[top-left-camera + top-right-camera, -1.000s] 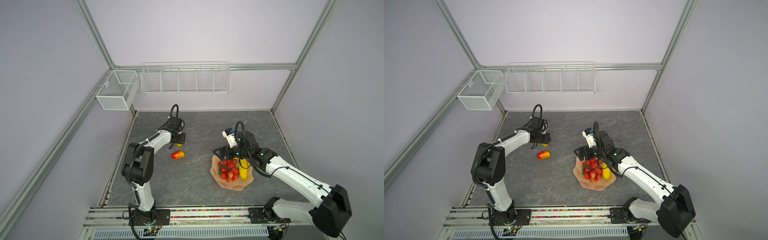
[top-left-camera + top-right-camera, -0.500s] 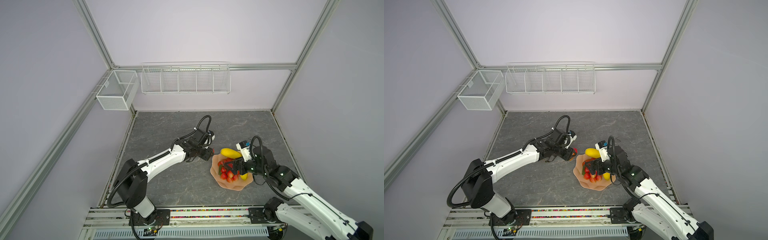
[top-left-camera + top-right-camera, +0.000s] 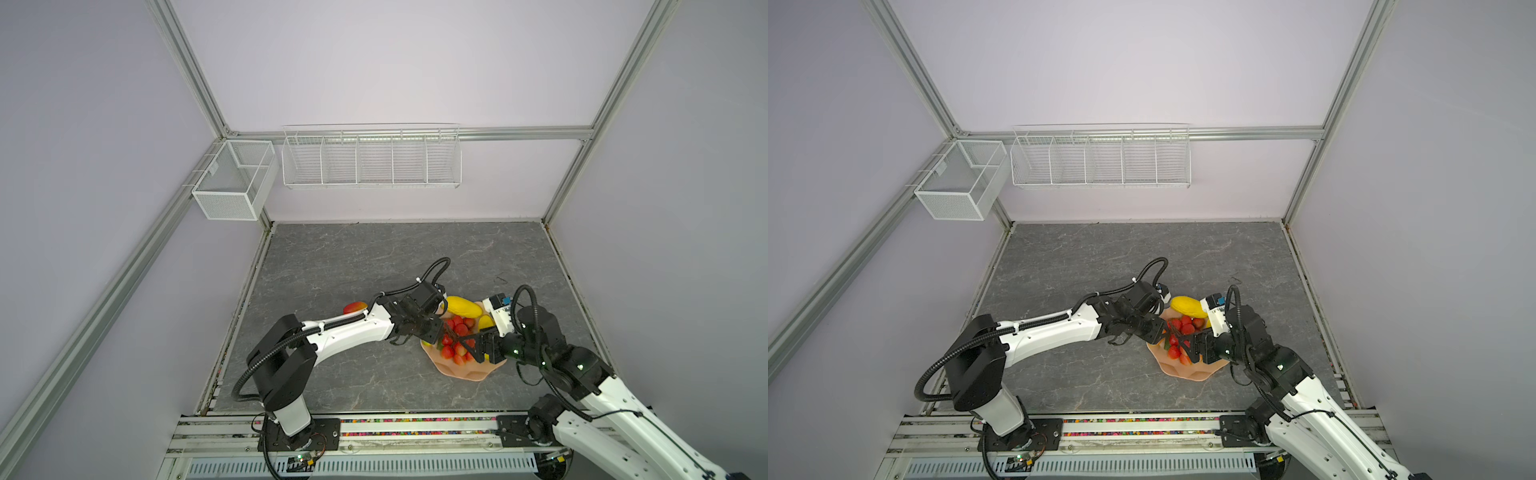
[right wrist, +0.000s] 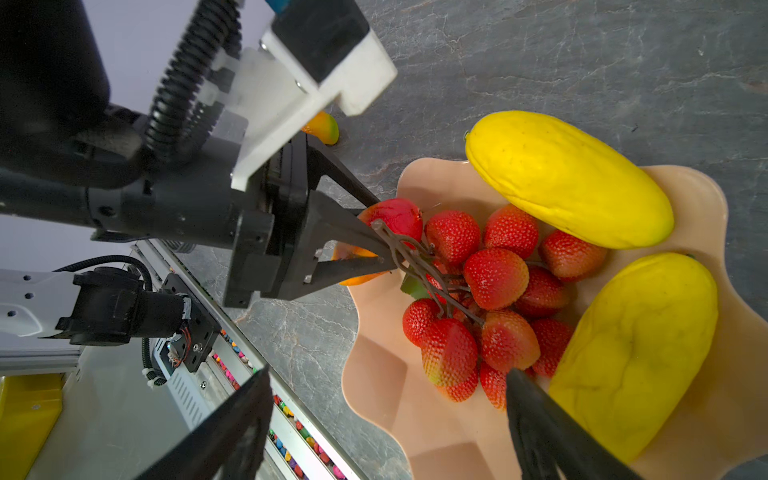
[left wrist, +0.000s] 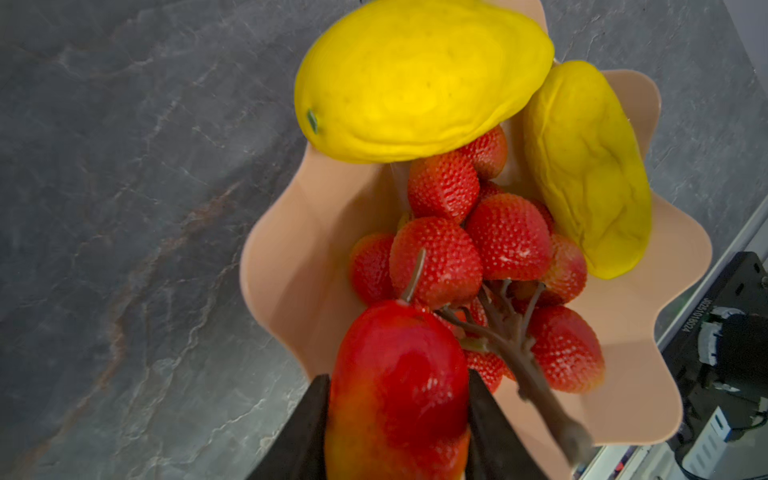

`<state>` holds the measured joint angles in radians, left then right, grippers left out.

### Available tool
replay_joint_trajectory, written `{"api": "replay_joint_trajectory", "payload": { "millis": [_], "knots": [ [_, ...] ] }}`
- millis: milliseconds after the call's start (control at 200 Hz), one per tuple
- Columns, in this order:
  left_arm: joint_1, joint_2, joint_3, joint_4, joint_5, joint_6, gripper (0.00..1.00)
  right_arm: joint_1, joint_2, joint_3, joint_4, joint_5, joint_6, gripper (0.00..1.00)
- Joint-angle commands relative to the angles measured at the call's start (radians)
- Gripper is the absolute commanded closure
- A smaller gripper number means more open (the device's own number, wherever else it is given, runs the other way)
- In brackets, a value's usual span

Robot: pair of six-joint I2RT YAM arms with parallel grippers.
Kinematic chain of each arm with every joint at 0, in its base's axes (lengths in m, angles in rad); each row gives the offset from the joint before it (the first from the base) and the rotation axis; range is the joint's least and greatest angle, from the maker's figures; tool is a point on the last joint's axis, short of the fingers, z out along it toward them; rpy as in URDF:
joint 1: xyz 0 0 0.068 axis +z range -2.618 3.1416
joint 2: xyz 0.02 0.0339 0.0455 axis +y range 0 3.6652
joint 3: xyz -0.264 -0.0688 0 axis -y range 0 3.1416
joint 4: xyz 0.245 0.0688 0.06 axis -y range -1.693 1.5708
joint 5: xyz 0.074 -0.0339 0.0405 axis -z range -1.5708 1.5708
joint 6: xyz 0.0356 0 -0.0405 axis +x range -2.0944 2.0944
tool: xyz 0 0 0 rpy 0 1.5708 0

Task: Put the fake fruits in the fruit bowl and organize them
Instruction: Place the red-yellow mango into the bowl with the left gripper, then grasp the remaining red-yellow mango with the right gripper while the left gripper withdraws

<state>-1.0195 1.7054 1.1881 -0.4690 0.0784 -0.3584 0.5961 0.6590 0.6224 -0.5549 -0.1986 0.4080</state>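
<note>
Bare pink bowl (image 4: pixel 436 440) floor beside the strawberry bunch (image 4: pixel 490 291); two yellow fruits (image 4: pixel 569 178) along the far rim.

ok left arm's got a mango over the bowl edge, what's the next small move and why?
Probably ease the left gripper slightly further in, then open. Its jaws are shut on the red mango, which hangs just over the pink bowl's rim beside the strawberry bunch; released here it might roll out. The right gripper is open and empty.

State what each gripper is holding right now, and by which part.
The left gripper holds a red-yellow mango, its jaws clamping the fruit's two sides over the pink bowl. The right gripper holds nothing; its jaws stand open.
</note>
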Motion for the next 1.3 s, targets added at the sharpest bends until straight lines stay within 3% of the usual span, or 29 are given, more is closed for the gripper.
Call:
{"api": "replay_joint_trajectory", "payload": {
  "millis": [0,450,630,840,900,1030,1294],
  "knots": [
    [0.001,0.024,0.019,-0.002,-0.008,-0.032,0.59,-0.004,0.009,-0.010,0.005,0.006,0.000,0.11],
    [0.001,-0.071,0.052,-0.079,-0.083,0.016,0.32,-0.003,0.088,0.040,0.037,0.017,-0.042,0.11],
    [0.026,-0.215,0.027,-0.210,-0.260,0.002,0.27,0.024,0.202,0.178,0.079,0.016,-0.132,0.12],
    [0.151,-0.571,-0.167,-0.269,-0.419,-0.060,0.13,0.122,0.519,0.403,0.183,-0.012,-0.270,0.12],
    [0.162,-0.687,-0.207,-0.288,-0.476,-0.074,0.00,0.154,0.644,0.473,0.211,-0.013,-0.316,0.12],
    [0.183,-0.878,-0.243,-0.396,-0.559,-0.101,0.01,0.229,0.916,0.662,0.230,0.025,-0.441,0.12],
    [0.191,-1.072,-0.250,-0.514,-0.509,-0.171,0.01,0.292,1.328,0.986,0.232,0.057,-0.570,0.12]
  ]
}}
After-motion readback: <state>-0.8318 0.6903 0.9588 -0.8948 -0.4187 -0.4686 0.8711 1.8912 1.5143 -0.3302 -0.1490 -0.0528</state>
